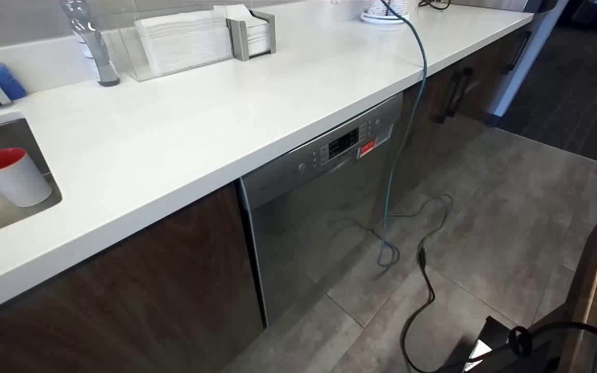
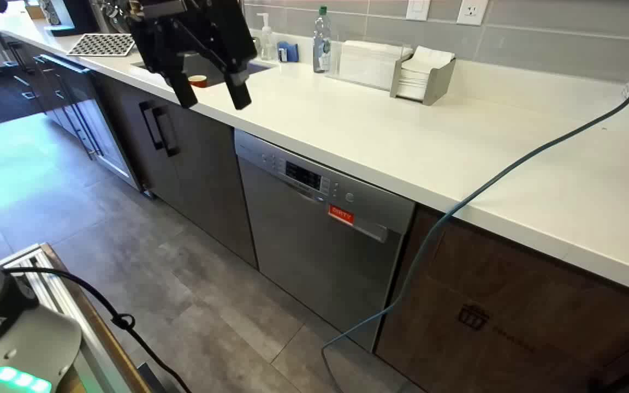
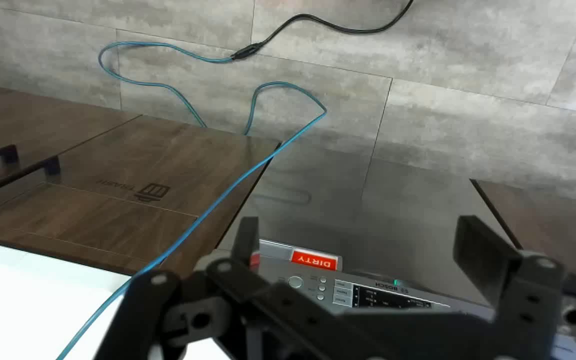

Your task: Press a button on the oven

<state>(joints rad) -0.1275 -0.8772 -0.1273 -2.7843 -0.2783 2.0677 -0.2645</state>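
The dishwasher is a built-in appliance with a brushed steel front under the white counter, also in an exterior view and the wrist view. Its top strip bears a dark display panel, small round buttons and a red DIRTY label. In the wrist view, a large round button and small buttons show left of the display, which my gripper partly hides. My gripper is open and empty, apart from the dishwasher and above its front left. In the wrist view my gripper has its fingers spread wide.
A blue cable hangs across the counter edge to the floor beside the dishwasher. The white counter overhangs the dishwasher front. Napkin holders and a bottle stand at the back. A cup is in the sink.
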